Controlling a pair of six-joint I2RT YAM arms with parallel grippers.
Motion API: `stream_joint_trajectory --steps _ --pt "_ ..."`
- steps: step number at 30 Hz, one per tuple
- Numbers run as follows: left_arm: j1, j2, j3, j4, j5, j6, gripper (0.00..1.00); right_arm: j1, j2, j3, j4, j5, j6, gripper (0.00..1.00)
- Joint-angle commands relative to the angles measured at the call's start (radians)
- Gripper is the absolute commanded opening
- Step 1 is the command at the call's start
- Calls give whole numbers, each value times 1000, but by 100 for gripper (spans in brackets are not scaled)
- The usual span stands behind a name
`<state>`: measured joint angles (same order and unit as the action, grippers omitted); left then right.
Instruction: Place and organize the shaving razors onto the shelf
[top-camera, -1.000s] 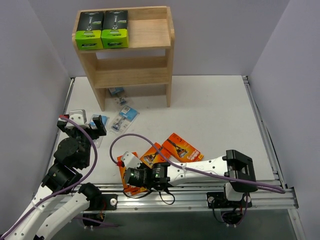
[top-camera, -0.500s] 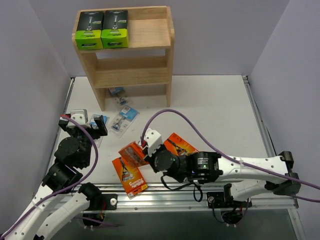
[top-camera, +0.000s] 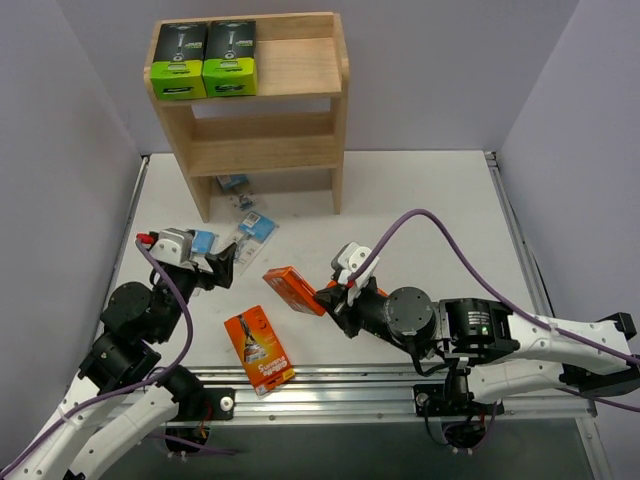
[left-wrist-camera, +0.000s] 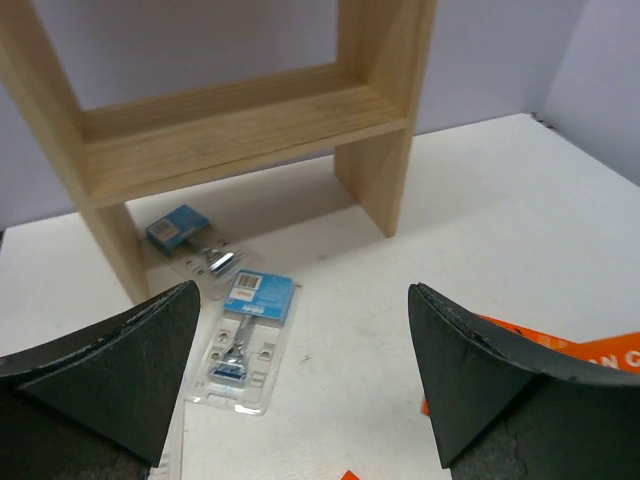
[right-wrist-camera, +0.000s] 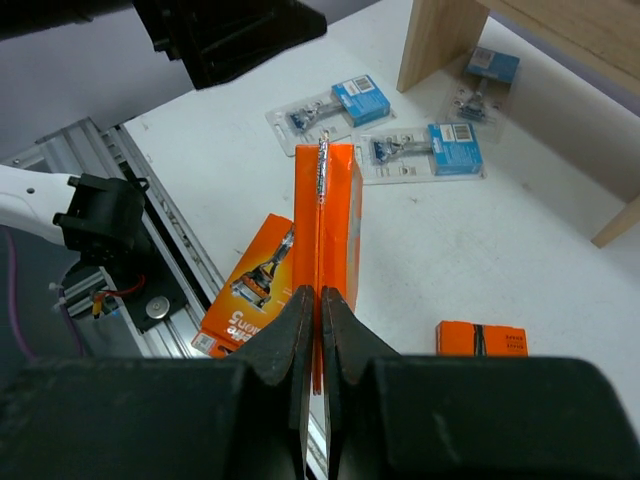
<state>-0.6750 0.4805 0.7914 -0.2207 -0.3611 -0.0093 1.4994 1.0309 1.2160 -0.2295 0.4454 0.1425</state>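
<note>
1. The right arm stretches low from its base at the near edge, leftward across the front of the tabletop (top-camera: 440, 215). Its wrist points toward the left arm.
2. The left arm is folded at the near left corner, with the left end effector (top-camera: 222, 262) facing the shelf (top-camera: 262, 148).
3. The right end effector (right-wrist-camera: 318, 305) has its fingers pressed together on the near edge of an orange box (right-wrist-camera: 325, 215). The box is turned on edge and sticks straight out ahead of the fingers.
4. The left end effector has its fingers (left-wrist-camera: 110, 370) spread wide and holds nothing.
5. A second orange box (top-camera: 259, 348) lies flat near the front rail, below the held one.
6. A third orange box (right-wrist-camera: 480, 338) lies on the tabletop partly hidden under the right end effector.
7. Two black-and-green boxes (top-camera: 205, 60) stand side by side at the left of the shelf's top tier.
8. One blister pack (top-camera: 235, 183) lies under the bottom tier, and another (top-camera: 257, 228) lies just in front of the shelf. A third (top-camera: 200, 241) lies beside the left end effector.
</note>
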Motion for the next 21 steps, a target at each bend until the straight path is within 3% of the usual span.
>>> stream_joint_trajectory --steps 1,6,15,21 --pt "-20 -16 0 60 193 46 94 -8 -2 72 19 -52 -47 0" --pt "-38 -72 -27 86 416 75 94 -18 46 129 -21 -135 -64 0" --pt "-78 -239 -57 83 454 104 94 -68 84 139 -42 -298 -67 0" --pt "-80 -154 12 -34 699 97 94 -108 97 146 -56 -388 -73 0"
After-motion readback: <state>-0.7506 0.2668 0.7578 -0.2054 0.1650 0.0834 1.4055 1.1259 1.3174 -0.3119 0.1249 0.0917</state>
